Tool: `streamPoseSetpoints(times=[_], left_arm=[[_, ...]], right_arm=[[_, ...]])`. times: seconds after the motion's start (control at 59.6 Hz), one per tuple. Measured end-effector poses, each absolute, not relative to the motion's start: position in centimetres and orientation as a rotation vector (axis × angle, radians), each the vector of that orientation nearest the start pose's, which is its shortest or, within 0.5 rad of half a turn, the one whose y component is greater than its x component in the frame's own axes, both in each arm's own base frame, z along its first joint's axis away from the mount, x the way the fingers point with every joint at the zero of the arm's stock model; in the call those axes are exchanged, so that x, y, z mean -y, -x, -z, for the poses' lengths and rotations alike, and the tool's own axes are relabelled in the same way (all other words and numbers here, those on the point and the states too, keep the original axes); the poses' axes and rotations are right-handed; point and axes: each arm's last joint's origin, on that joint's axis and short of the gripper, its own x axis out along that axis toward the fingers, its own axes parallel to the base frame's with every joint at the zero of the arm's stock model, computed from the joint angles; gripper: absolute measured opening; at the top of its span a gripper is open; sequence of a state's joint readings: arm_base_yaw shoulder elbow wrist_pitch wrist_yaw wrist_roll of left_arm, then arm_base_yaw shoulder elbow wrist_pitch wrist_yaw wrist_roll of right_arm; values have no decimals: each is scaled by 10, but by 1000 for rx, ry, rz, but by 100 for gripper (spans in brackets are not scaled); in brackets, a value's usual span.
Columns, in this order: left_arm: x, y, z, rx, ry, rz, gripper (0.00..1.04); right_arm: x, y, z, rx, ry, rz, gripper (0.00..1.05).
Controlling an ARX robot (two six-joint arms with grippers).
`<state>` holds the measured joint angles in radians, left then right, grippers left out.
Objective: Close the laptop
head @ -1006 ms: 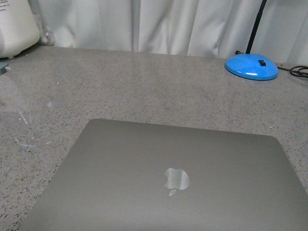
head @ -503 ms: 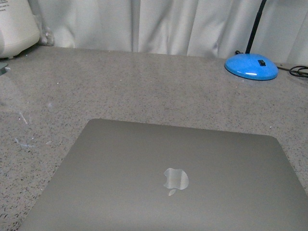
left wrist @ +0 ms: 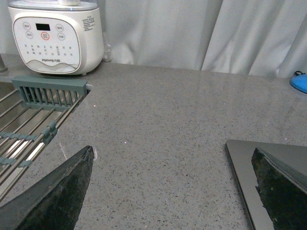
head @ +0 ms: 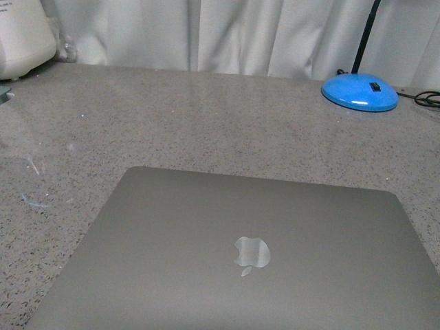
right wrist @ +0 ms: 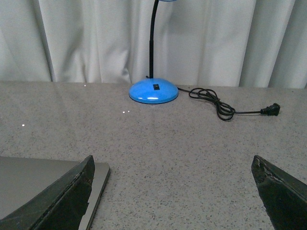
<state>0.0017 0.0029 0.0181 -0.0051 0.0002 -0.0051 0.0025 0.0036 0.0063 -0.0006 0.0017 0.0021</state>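
Note:
The grey laptop [head: 240,254] lies flat on the speckled counter [head: 206,117] with its lid down, the shiny apple logo facing up. No arm shows in the front view. In the left wrist view my left gripper [left wrist: 172,158] is open and empty over bare counter beside the laptop's corner [left wrist: 244,167]; one dark finger [left wrist: 283,187] overlaps the lid. In the right wrist view my right gripper [right wrist: 172,167] is open and empty, with the laptop's other corner [right wrist: 43,179] by one finger [right wrist: 67,196].
A blue lamp base [head: 359,94] with a black stem stands at the back right; its cord and plug [right wrist: 225,109] lie on the counter. A white cooker [left wrist: 56,36] and a wire sink rack [left wrist: 33,129] stand at the left. White curtains hang behind.
The front view has shifted slightly: the laptop's far edge and the lamp base sit a few pixels higher. The lid stays flat and nothing else has moved.

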Motion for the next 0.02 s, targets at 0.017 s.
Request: streamPoseSetpoints(times=[0.017], left_arm=[[0, -97, -169, 10, 5, -1, 98]], right_arm=[[0, -98, -165, 2, -2, -1, 96]])
